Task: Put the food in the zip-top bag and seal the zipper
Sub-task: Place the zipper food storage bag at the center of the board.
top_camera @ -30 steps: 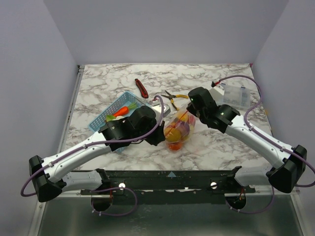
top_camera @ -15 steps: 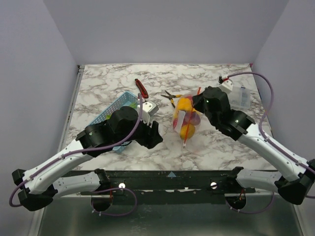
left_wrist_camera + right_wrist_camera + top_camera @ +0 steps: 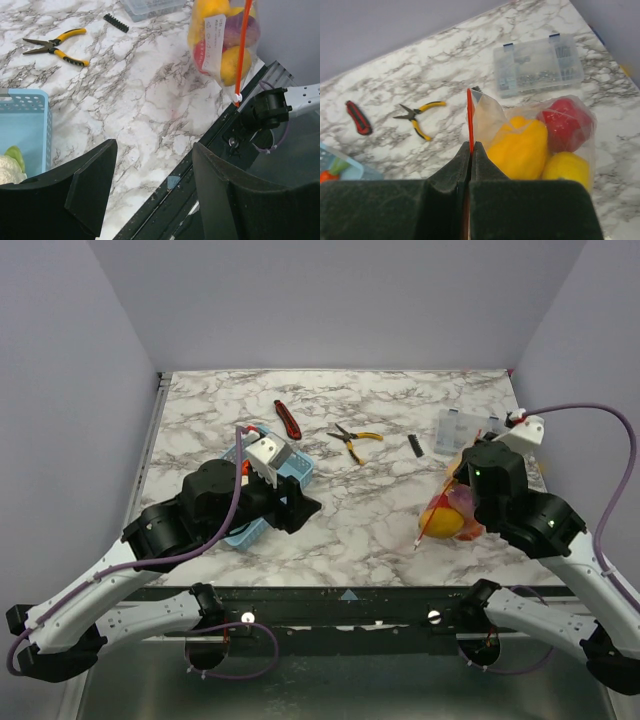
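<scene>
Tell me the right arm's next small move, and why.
Probably lower the zip-top bag onto the table and let go. The right gripper is shut on the zipper, food shows inside the bag, and the left gripper stands open, apart from it, so only the right arm holds it.

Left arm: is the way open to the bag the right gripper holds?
Probably yes: the left gripper is open and empty, with only bare table between it and the zip-top bag.

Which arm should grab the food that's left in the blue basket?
Left. The left gripper is open by the blue basket, where a cauliflower lies; the right gripper is shut on the zipper of the bag.
</scene>
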Available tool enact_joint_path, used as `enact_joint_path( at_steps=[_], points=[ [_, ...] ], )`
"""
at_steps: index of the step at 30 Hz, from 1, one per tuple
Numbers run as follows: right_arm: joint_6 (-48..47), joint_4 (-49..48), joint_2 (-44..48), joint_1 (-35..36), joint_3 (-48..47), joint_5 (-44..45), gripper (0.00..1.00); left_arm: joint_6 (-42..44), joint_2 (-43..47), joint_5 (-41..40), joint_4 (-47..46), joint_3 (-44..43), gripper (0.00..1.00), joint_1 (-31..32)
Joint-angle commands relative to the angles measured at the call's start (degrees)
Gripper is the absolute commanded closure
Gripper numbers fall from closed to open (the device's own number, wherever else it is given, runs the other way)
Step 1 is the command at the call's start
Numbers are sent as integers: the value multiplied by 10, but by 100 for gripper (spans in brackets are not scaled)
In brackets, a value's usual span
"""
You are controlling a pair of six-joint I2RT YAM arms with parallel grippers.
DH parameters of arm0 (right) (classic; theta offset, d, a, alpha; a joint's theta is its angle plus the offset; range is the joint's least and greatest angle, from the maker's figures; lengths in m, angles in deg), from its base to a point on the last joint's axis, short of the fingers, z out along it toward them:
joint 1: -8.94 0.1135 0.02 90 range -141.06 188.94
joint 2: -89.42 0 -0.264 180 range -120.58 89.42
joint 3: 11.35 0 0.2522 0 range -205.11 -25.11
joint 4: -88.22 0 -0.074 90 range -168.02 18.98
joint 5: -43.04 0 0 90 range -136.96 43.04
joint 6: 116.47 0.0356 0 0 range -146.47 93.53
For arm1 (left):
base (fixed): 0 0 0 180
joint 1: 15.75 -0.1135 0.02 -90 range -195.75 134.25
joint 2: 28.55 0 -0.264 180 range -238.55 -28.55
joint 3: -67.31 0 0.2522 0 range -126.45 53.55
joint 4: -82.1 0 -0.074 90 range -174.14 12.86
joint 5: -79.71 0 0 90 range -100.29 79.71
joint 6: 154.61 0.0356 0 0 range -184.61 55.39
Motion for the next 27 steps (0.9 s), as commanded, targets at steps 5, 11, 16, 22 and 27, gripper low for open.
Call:
enact_joint_path(
  at_steps=[5,11,16,22,27],
  points=[
    [-42,7,-166,-1,9,-32,100,-1,9,-22,-19,14,36,-4],
    [-48,-56,-311,0,14,-142,98,-4,21,-38,-4,16,36,-5],
    [-65,-146,-349,0,32,-266,76,-7,41,-60,-3,21,36,-6],
    [-69,-189,-332,0,33,-380,47,-11,68,-97,-15,29,35,-7],
    [-66,-172,-272,0,24,-399,29,-14,101,-147,-31,42,31,-7]
  ],
)
